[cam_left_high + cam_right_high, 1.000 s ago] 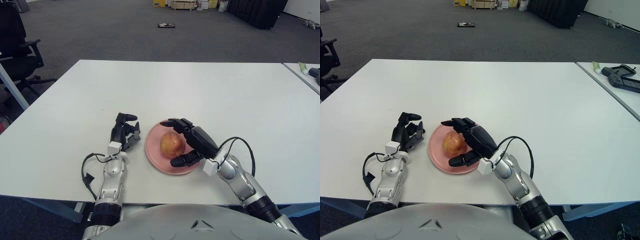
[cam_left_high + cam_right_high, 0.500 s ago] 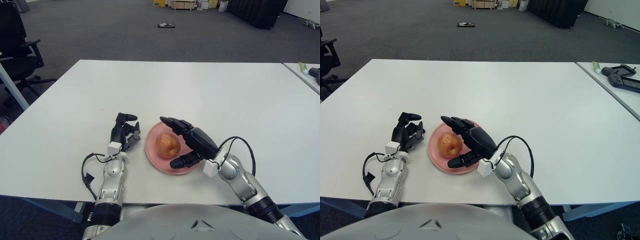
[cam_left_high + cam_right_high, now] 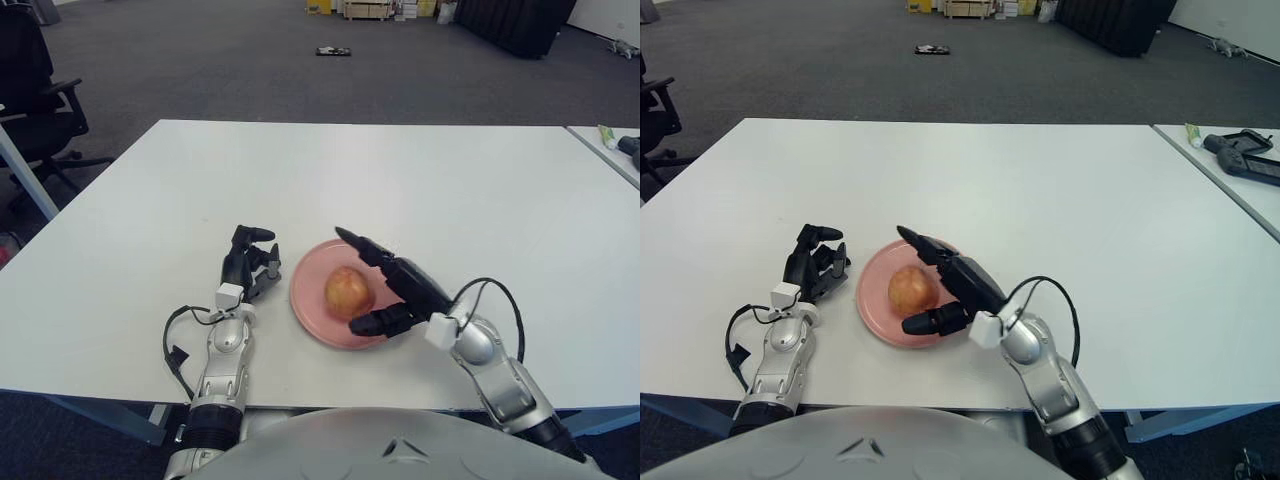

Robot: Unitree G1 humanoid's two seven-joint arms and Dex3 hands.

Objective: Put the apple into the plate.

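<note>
Your right hand (image 3: 385, 290) hangs over the plate's (image 3: 309, 303) right half, fingers spread, gripping nothing; the apple (image 3: 347, 292) sits in the plate just left of its palm; your left hand (image 3: 247, 268) rests curled, empty, left of the plate.

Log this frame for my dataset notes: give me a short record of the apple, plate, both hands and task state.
apple: resting on the plate, upright
plate: pink plate on the white table, near the front edge
right hand: fingers spread, beside the apple on its right, not gripping it
left hand: fingers curled, holding nothing, resting on the table left of the plate
task state: apple is in the plate
</note>
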